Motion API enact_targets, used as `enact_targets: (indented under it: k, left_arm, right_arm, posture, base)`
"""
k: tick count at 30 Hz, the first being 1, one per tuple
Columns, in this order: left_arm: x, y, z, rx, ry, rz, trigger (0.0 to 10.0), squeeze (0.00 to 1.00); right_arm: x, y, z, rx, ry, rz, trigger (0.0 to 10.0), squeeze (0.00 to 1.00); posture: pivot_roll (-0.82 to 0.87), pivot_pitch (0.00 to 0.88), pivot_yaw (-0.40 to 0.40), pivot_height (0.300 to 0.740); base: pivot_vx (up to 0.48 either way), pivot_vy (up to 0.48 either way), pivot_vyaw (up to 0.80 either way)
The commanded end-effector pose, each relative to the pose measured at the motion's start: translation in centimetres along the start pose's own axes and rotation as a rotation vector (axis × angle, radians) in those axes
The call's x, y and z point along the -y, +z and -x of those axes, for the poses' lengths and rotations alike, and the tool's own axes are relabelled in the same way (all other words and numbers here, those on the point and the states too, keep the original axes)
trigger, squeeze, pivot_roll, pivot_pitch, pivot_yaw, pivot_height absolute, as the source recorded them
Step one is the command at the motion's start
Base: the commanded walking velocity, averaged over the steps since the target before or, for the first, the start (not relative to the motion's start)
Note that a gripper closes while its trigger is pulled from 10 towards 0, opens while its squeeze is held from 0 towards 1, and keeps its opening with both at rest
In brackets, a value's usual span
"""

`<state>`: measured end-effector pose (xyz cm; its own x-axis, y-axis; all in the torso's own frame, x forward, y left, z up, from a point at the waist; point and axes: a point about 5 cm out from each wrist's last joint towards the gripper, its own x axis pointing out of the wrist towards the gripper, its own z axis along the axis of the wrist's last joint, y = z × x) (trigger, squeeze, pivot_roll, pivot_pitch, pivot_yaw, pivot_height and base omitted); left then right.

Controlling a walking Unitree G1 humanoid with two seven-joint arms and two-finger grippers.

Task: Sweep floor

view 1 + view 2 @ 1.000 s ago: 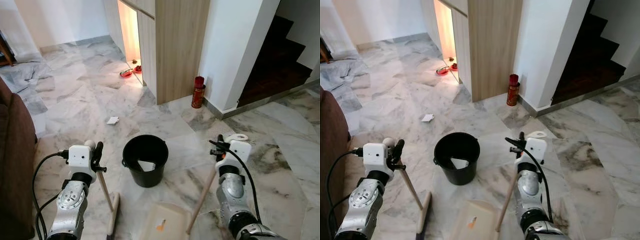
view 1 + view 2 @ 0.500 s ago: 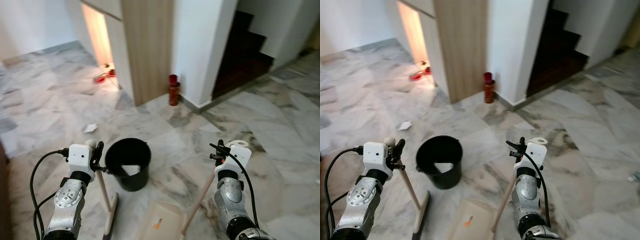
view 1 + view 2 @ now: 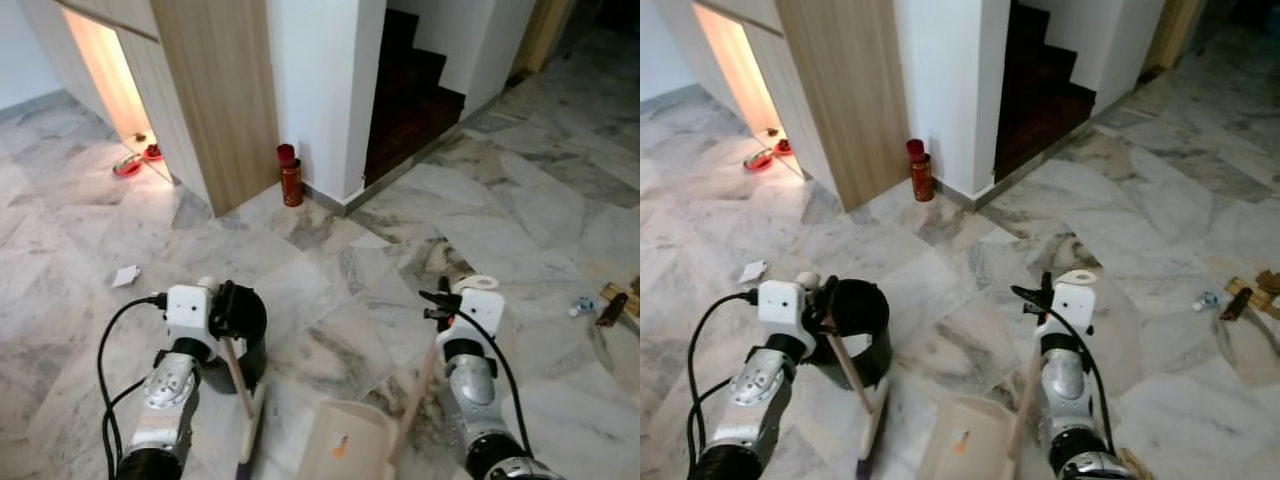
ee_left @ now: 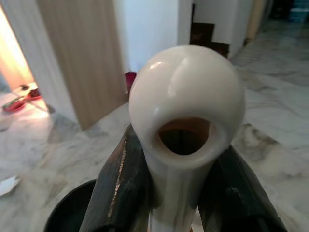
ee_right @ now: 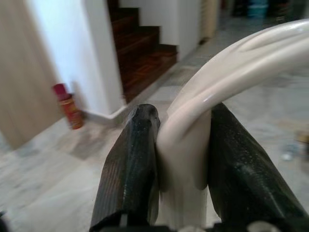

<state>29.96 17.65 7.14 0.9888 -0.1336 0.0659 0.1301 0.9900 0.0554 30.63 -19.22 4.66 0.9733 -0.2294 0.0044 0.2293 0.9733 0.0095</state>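
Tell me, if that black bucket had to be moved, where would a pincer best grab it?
Probably by the rim, coming straight down from above. The black bucket stands upright with its mouth open, so its thin top edge is the part two fingers could straddle; the round wall looks too broad. The far side seems easier, since the left pincer and its broom crowd the near side.

Silver jointed arms, white wrist boxes, looping black cables, seemingly textured black fingers (image 5: 126, 164).
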Motion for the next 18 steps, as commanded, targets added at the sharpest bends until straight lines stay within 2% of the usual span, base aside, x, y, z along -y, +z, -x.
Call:
enact_targets:
  k: [1, 5, 6, 10, 18]
  left_arm:
    - [-0.2, 0.5, -0.2, 0.031, -0.009, -0.023, 10.0, 0.00]
    - [-0.5, 0.6, -0.1, 0.036, 0.018, -0.023, 10.0, 0.00]
    - [-1.2, 0.5, -0.1, 0.035, 0.054, -0.024, 10.0, 0.00]
    - [-2.0, 0.2, 0.2, 0.026, 0.087, -0.029, 10.0, 0.00]
    - [-2.1, 0.8, -0.2, 0.046, 0.078, -0.035, 10.0, 0.00]
  right_arm:
    - [-0.2, 0.7, -0.4, 0.026, -0.007, -0.013, 10.0, 0.00]
    - [-0.1, 0.7, -0.5, 0.025, -0.001, -0.008, 10.0, 0.00]
    - [-0.4, 0.9, -0.6, 0.027, 0.013, -0.005, 10.0, 0.00]
    - [-1.0, 1.2, -0.8, 0.037, 0.039, -0.007, 10.0, 0.00]
    - [-1.7, 1.0, -0.6, 0.028, 0.039, -0.022, 10.0, 0.00]
  posture:
    - [0.04, 0.000, 0.012, 0.740]
    - [0.05, 0.000, -0.014, 0.740]
    - [0.04, 0.000, -0.014, 0.740]
    - [0.04, 0.000, -0.017, 0.740]
    - [0.06, 0.000, 0.010, 0.740]
  base:
    - [0.000, 0.000, -0.78]
    - [0.000, 0.000, -0.78]
    - [0.000, 0.000, -0.78]
    - [0.000, 0.000, -0.78]
    - [0.000, 0.000, -0.78]
